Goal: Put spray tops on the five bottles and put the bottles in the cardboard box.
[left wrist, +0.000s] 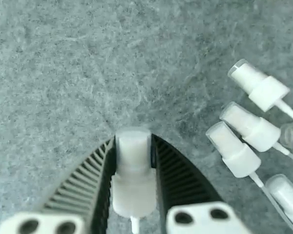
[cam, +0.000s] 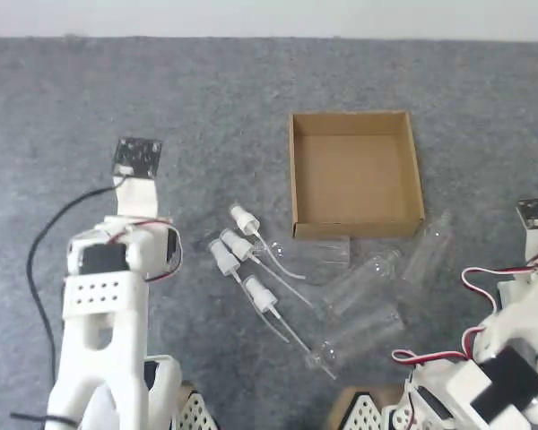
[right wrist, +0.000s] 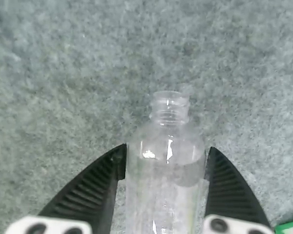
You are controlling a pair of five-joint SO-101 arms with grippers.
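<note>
The cardboard box (cam: 356,175) sits open at twelve o'clock on the bench (cam: 206,107), clear bottles (cam: 368,279) and loose spray tops (cam: 244,249) lying outside it toward six and seven o'clock, while the left end effector (left wrist: 133,141), on its outstretched arm, pinches one spray top (left wrist: 133,180) and the right end effector (right wrist: 166,152) straddles an uncapped bottle (right wrist: 166,168).

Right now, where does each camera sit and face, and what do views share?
High view: fixed above, looking down on cardboard box, loose bottles, left arm, right arm.
Left wrist view: on left wrist, facing mat; left gripper holds a spray top.
Right wrist view: right wrist, facing mat; open right gripper straddles a bottle.
Shared: loose spray tops, high and left wrist.
</note>
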